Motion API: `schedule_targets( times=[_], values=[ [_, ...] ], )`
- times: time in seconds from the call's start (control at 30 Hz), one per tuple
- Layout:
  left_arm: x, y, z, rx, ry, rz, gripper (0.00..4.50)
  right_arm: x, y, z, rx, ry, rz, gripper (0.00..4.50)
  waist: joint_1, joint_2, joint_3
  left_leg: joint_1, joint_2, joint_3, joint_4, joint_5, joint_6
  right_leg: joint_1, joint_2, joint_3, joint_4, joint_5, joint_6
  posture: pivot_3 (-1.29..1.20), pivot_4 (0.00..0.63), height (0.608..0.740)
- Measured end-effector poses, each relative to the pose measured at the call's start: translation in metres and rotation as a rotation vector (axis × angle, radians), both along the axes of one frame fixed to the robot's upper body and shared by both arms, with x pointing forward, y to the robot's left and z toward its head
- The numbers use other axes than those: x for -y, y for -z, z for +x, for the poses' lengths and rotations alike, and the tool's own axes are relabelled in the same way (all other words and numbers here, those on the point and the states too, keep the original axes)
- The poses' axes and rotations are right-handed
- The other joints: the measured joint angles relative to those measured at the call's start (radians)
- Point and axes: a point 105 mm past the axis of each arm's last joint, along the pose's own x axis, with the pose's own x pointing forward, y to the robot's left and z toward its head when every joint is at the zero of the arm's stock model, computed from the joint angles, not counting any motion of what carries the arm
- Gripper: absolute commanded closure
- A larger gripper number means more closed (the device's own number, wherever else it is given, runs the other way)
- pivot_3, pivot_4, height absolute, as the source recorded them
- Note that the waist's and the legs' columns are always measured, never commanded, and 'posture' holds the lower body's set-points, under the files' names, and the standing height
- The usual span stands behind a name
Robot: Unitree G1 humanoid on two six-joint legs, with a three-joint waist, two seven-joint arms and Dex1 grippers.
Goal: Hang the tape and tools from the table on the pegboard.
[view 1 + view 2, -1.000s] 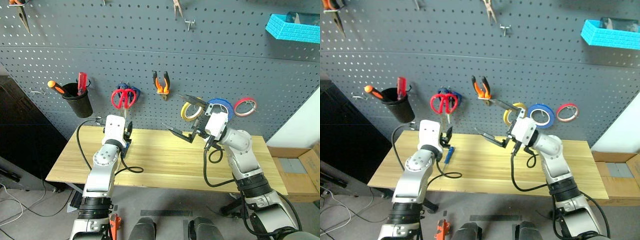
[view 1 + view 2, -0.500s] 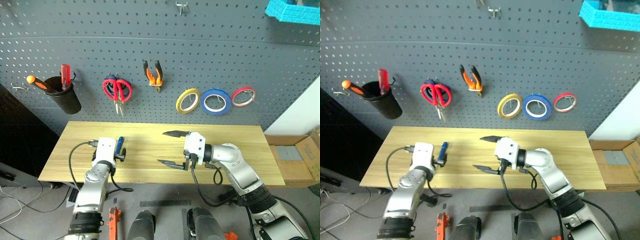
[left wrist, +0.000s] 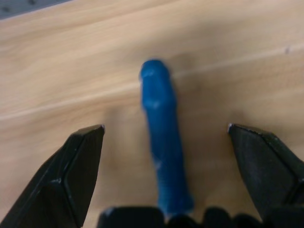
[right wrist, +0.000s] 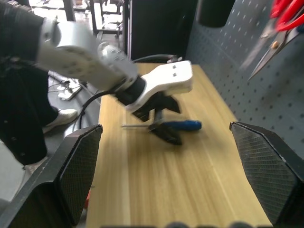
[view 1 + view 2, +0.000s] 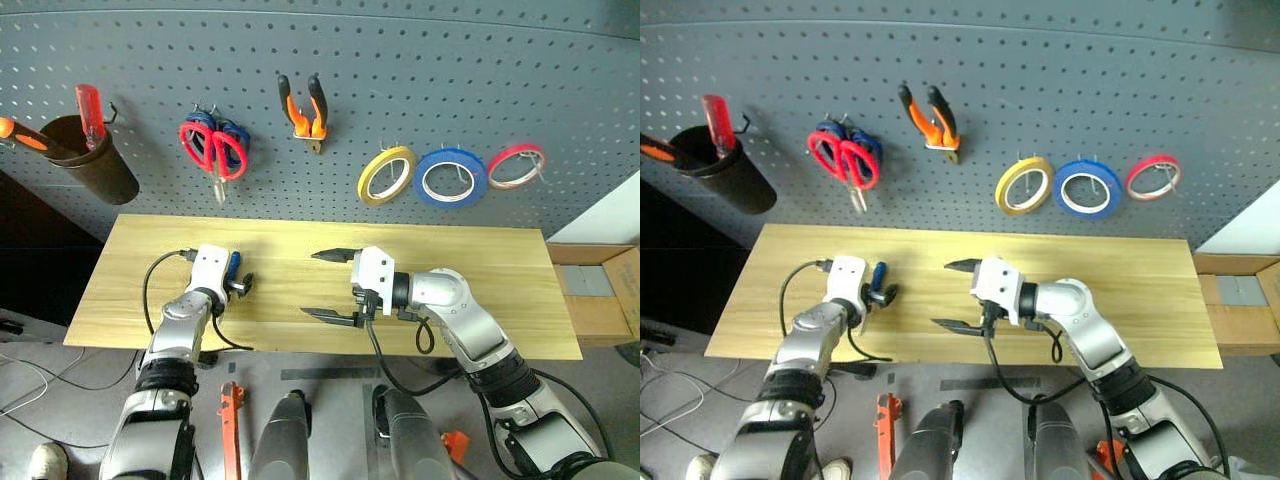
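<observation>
A blue-handled screwdriver [image 3: 161, 152] lies flat on the wooden table [image 5: 480, 270], its long axis running straight between the wide-spread fingers of the left gripper [image 3: 166, 137], which holds nothing. The right gripper [image 5: 330, 285], also wide and empty, hovers mid-table, farther off. On the pegboard [image 5: 420, 70] hang yellow tape [image 5: 387, 174], red scissors [image 5: 212, 148] and orange pliers [image 5: 303, 105]. A black cup [image 5: 92, 160] holds two screwdrivers.

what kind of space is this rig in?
Most likely a workshop or tool bench. A dark pegboard holds scissors, pliers and three tape rings on hooks, above a plain wooden table where a blue-handled screwdriver lies.
</observation>
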Motion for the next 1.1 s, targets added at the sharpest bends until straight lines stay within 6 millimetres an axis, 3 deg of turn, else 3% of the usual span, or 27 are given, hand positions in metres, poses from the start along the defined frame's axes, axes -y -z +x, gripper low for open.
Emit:
schedule_targets(
  times=[0.1,0.4,0.43,0.7,0.83,1.0,1.1],
  values=[
    [0.001,-0.003,0.007,0.013,0.001,-0.007,0.59,0.003,0.005,-0.002,-0.022,0.007,-0.009,0.0,-0.004,0.0,0.009,0.001,0.0,0.001,0.0,0.0,0.0,0.001,0.0,0.002,0.0,0.0,0.001,0.03,0.42,0.74],
    [0.001,-0.004,0.01,0.016,0.002,0.002,3.68,0.002,0.002,0.002,-0.005,0.008,-0.008,0.0,-0.027,0.0,0.016,0.002,0.0,0.001,0.0,0.0,0.0,0.0,0.0,0.002,0.002,-0.001,0.004,0.05,0.362,0.74],
    [0.0,-0.004,0.009,0.016,-0.001,0.004,3.81,0.002,0.001,0.004,0.004,0.009,-0.009,0.0,-0.029,0.0,0.016,0.002,0.0,0.001,0.0,0.0,0.0,0.0,0.0,0.002,0.002,-0.001,0.004,0.05,0.35,0.74],
    [-0.009,-0.008,-0.006,0.021,-0.031,0.06,3.81,0.012,-0.006,0.012,0.003,0.024,0.022,0.0,-0.023,-0.004,0.012,0.0,0.0,0.0,0.0,0.0,-0.002,-0.002,0.0,0.001,0.003,0.0,0.001,0.08,0.251,0.74],
    [-0.006,-0.03,-0.017,0.101,-0.017,0.145,3.81,0.02,-0.014,0.011,-0.04,0.026,0.067,0.0,-0.016,-0.01,0.004,-0.002,0.0,-0.001,0.0,0.002,-0.007,-0.003,-0.001,0.0,0.0,0.001,0.0,0.1,0.199,0.74],
    [0.0,-0.087,-0.035,0.299,0.008,0.29,3.81,0.024,-0.035,0.006,-0.073,0.023,0.185,0.0,-0.002,-0.015,-0.028,-0.005,0.001,-0.001,-0.001,0.002,-0.009,-0.004,-0.001,-0.001,-0.003,0.002,0.0,0.13,0.145,0.74],
    [-0.006,-0.141,-0.049,0.492,-0.022,0.461,3.81,0.021,-0.052,0.0,-0.081,0.001,0.27,0.0,0.008,-0.015,-0.054,-0.006,0.001,-0.001,-0.002,0.002,-0.01,-0.005,0.0,-0.001,-0.004,0.002,0.0,0.15,0.117,0.74]
  ],
)
